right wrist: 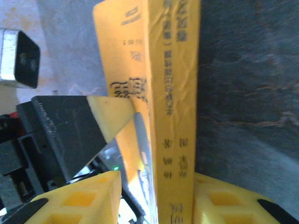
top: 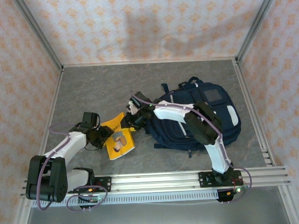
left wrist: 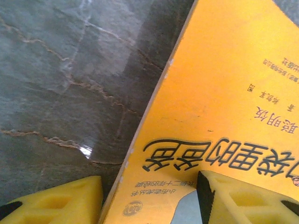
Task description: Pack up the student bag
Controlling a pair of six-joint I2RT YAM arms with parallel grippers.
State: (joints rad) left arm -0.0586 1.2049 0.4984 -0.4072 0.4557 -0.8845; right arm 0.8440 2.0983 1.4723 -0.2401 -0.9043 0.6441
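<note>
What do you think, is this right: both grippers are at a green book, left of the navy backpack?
The book is yellow, not green; the top external view shows it. The rest stands: left gripper and right gripper are both at it, left of the navy backpack.

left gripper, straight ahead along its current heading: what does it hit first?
Most likely the yellow book: its edge runs up between the left gripper's open jaws, with one finger over the cover. The table lies beside it; depth is hard to judge.
</note>
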